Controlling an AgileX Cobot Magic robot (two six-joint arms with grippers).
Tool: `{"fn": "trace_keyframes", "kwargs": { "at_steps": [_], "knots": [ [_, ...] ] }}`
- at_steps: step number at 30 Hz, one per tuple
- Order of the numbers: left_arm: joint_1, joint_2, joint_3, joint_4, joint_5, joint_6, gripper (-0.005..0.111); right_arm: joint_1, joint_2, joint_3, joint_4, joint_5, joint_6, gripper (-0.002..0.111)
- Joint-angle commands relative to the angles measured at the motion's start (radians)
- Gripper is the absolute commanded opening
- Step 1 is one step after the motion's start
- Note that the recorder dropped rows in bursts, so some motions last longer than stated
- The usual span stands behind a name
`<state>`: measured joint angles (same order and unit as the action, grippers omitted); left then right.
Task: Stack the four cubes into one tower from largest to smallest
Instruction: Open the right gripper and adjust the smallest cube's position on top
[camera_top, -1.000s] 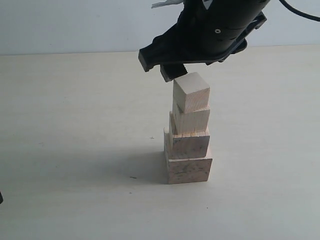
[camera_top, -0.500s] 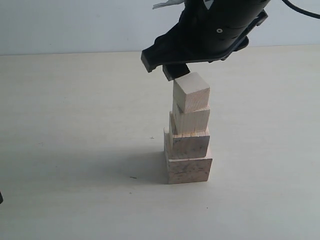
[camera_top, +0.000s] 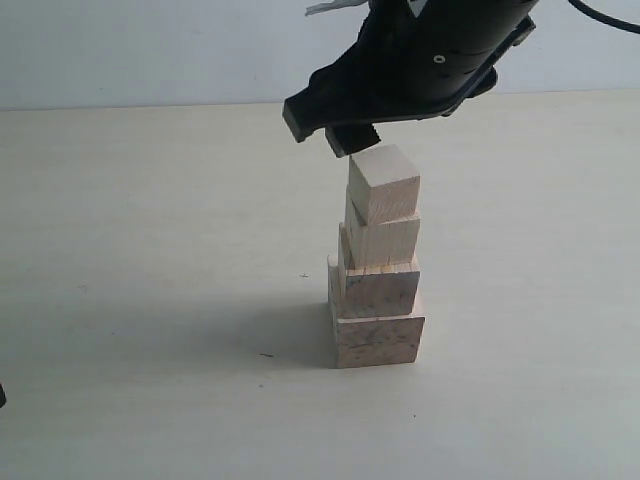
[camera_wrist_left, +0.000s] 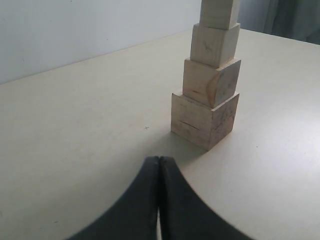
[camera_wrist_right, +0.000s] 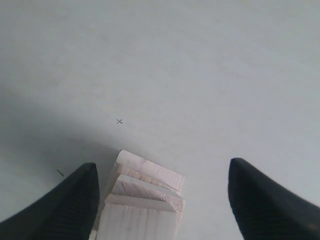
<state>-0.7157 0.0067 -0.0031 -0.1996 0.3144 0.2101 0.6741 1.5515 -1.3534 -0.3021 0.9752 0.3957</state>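
The tower stands directly below the right hand, and all four cubes are in it: the largest cube sits on the bench, two middle ones lie on it, and the smallest cube is on top, just under the fingertips, with one finger touching it. The cubes are not squarely aligned; the upper ones look a little turned and shifted against those below. The right hand is open and holds nothing, and in its wrist view its two fingers stand wide, one on each side of the column. I judge that the step in hand is still to adjust the top cube. To retreat well afterwards, the hand should rise straight up with the fingers wide apart, and move sideways only when the tips are well above the top cube, because a light touch could push it off. The left hand is closed, its fingers pressed together, low over the bench with the tower some way in front of it; it is better left there.
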Motion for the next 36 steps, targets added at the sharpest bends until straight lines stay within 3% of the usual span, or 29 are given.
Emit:
{"fn": "trace_keyframes", "kwargs": {
  "at_steps": [1,36],
  "knots": [
    [0.001,-0.007,0.003,0.001,-0.001,0.0,0.0,0.001,-0.001,0.005,0.019,-0.005,-0.004,0.069],
    [0.001,-0.007,0.003,0.001,-0.001,0.0,0.0,0.001,0.03,0.005,0.012,0.015,-0.034,0.069]
  ]
}}
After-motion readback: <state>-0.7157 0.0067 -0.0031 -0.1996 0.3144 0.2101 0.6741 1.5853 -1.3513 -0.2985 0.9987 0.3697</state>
